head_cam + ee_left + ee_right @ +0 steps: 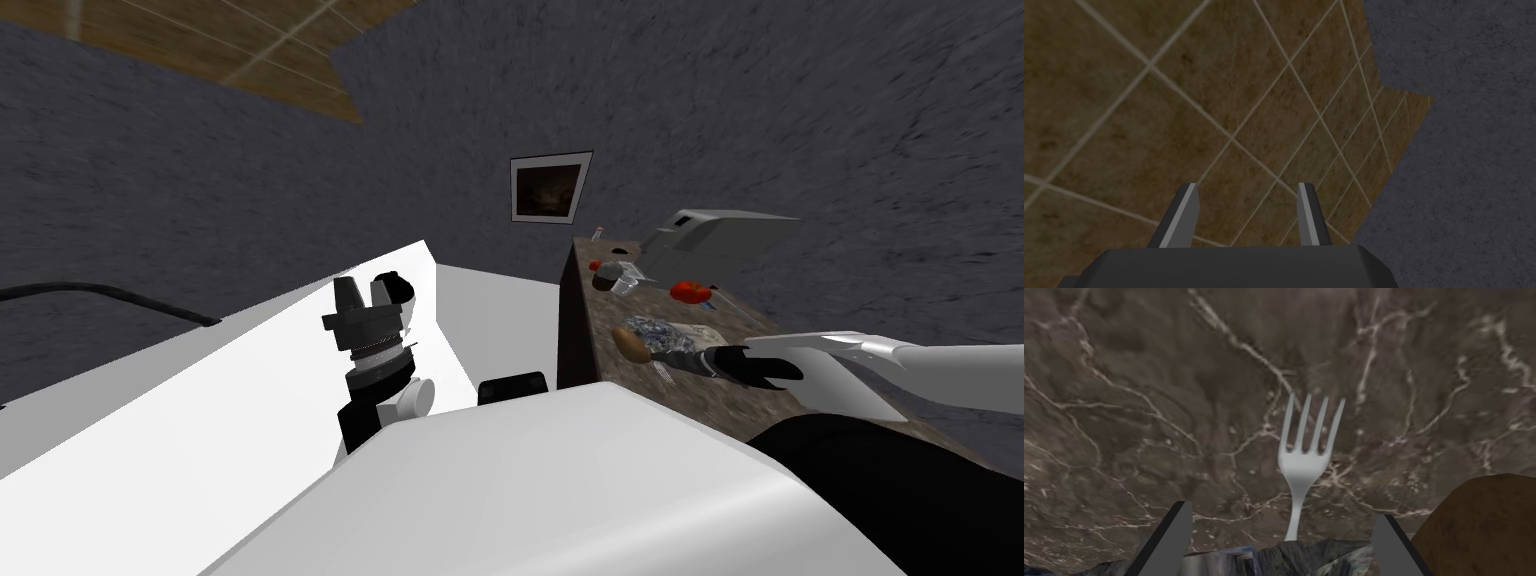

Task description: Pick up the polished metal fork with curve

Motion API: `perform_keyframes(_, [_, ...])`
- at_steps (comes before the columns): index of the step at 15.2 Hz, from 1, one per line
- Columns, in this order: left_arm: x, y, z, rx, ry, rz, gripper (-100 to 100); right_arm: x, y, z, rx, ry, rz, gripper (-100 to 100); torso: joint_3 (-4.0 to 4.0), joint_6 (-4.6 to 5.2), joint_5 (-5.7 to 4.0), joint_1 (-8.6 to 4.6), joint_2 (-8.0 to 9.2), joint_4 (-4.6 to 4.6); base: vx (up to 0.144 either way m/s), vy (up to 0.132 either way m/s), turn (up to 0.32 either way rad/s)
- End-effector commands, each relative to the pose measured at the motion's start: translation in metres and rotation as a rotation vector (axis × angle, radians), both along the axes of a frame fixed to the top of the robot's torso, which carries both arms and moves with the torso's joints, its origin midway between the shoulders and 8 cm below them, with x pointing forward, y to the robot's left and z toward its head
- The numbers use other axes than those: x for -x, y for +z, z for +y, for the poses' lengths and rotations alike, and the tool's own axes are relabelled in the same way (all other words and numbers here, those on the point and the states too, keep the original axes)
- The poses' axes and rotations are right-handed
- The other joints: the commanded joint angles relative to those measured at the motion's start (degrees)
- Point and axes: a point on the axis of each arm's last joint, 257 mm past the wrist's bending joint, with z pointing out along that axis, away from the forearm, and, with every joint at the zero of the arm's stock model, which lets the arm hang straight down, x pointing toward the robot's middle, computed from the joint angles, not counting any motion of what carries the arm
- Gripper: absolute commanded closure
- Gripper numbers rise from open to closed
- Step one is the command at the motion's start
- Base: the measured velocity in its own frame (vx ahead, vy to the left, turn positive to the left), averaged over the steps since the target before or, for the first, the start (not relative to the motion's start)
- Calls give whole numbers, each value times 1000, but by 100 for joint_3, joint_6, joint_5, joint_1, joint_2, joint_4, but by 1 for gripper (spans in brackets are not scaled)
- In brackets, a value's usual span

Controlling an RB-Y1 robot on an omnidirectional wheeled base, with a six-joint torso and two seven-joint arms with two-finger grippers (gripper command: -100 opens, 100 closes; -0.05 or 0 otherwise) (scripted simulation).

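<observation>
- The counter (1149, 388) had a dark stone top with pale lines running through it.
- The right arm reached over the counter's near end. The right gripper (1284, 510) hung low above the top. Its two fingers were spread wide and held nothing.
- The left gripper (1247, 190) was up in the air, away from the counter. Its fingers were apart too, and empty.
- A brown lump (1484, 523) sat on the counter just beside one finger of the right gripper.
- A crumpled grey-blue thing (1264, 558) lay close under the right gripper and hid the end of the fork's handle.
- The fork (1304, 458) was pale and shiny. It lay on the counter near the long edge on the robot's side. It was lined up between the open fingers, with its prongs pointing away from them.
- I think this was the lining-up step, and the grab was not yet made.
- The next move probably called for going down a little and squeezing the fork's thin neck. It would need care not to bump the brown lump.
</observation>
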Motion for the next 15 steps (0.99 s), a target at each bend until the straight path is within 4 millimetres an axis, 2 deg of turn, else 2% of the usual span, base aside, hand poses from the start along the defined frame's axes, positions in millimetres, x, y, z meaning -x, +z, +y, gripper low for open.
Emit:
perform_keyframes(1, [0,0,0,0,0,0,0,8,-5,-4,4,-9,-5,-100,0,0,0,0,0,0,15,18,78])
perform_keyframes(9, [0,0,0,0,0,0,0,13,-8,-6,5,-19,-9,-100,3,1,1,-1,5,1,6,6,15])
perform_keyframes(10, [0,0,0,0,0,0,0,6,-4,-3,3,-6,-4,100,3,0,1,-1,5,1,-5,-8,-57])
perform_keyframes(15, [0,0,0,0,0,0,0,1,-1,0,1,-1,-1,100,5,0,0,-4,8,2,-9,-9,-28])
